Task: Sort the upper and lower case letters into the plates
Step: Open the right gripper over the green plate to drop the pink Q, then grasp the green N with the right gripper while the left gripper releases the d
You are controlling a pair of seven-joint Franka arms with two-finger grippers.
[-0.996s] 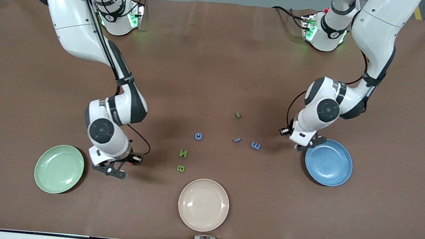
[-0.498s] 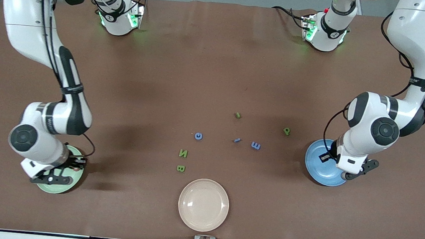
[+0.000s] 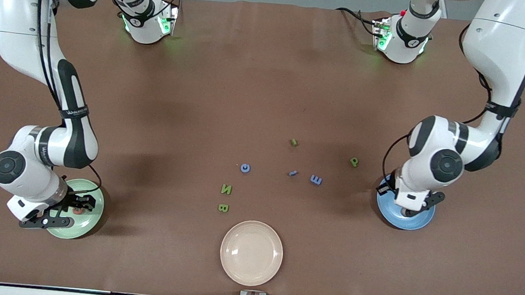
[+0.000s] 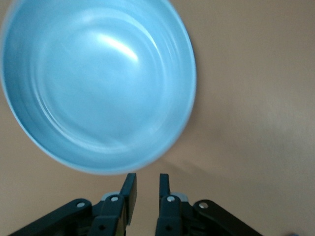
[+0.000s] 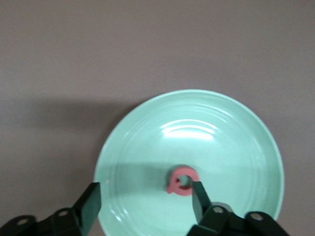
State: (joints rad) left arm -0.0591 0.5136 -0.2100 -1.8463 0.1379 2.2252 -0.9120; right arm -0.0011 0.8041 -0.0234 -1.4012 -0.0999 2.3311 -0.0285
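On the brown table [image 3: 268, 86] are laid three plates: pale green plate [image 3: 90, 218], blue plate [image 3: 394, 218], cream plate [image 3: 251, 253]; seven small letters [image 3: 245, 168] are scattered between them.

Cream plate [image 3: 251, 253] (glossy), brown table [image 3: 249, 84]

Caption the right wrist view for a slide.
Open right gripper over the pale green plate, where the pinkish-red letter lies.

From high across the counter [image 3: 267, 95] we face both arm bases at twelve o'clock. Our left wrist camera looks straight down, close over the blue plate [image 4: 98, 83]; our right wrist camera does likewise over the green plate [image 5: 197, 147]. Both plates reappear in the front view.
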